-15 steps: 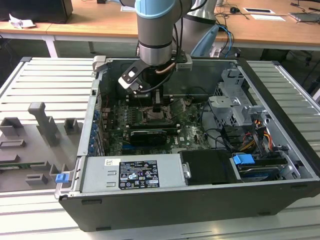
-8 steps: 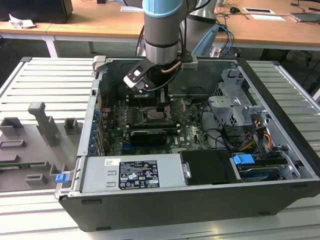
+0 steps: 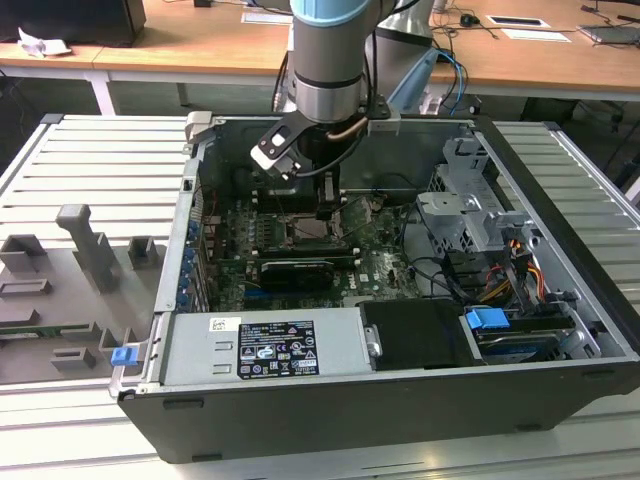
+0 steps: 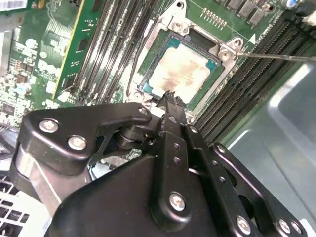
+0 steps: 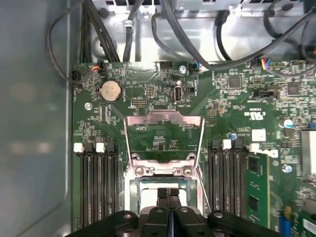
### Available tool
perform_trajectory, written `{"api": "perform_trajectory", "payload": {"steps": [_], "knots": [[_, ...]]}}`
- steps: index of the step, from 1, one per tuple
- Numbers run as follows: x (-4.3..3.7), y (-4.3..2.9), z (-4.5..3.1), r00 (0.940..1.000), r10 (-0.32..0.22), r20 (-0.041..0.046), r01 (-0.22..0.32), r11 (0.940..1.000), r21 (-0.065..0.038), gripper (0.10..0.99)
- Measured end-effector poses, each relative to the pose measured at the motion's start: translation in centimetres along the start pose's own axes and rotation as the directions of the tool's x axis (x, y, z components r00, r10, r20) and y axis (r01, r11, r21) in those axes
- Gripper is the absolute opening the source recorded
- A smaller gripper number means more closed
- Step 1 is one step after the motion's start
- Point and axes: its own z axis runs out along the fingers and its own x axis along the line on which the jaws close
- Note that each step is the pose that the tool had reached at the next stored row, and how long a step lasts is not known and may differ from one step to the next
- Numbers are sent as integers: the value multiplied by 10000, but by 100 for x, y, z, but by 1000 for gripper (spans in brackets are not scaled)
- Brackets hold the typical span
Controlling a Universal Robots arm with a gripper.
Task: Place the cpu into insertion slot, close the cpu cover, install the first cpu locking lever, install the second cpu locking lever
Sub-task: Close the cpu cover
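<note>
The cpu (image 4: 180, 74), a pale beige square chip, lies flat inside the insertion slot (image 4: 225, 53), whose silvery rim surrounds it. The cpu cover (image 5: 164, 121), a thin metal frame with a cut-out centre, is swung open and back from the insertion slot (image 5: 160, 171). My gripper (image 4: 170, 98) is shut with nothing between its fingers, and its tip hangs just over one edge of the chip. In the exterior view the gripper (image 3: 325, 212) reaches down into the open computer case over the board. A thin wire locking lever (image 4: 276, 55) sticks out beside the socket, unlatched.
Long black memory slots (image 5: 98, 182) flank the socket, and a green memory stick (image 4: 74, 44) stands in one. A black graphics card (image 3: 295, 272), a power supply (image 3: 265, 345), a drive cage (image 3: 465, 205) and loose cables (image 5: 197, 34) crowd the case. Grey fixtures (image 3: 85, 240) sit outside it.
</note>
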Motion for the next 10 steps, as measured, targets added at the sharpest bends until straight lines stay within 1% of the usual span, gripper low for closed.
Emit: {"api": "perform_trajectory", "payload": {"steps": [4, 5, 8, 9, 10], "knots": [[3, 8, -134, 10000, 0, 1, 0, 10000, 0, 106], [4, 9, -145, 10000, -1, -2, 1, 10000, -2, 106], [3, 12, -147, 10000, -2, 11, 2, 10000, 0, 106], [3, 25, -146, 10000, -2, 12, 2, 10000, 2, 106], [4, 59, -144, 10000, -1, 12, 1, 10000, 0, 106]]}}
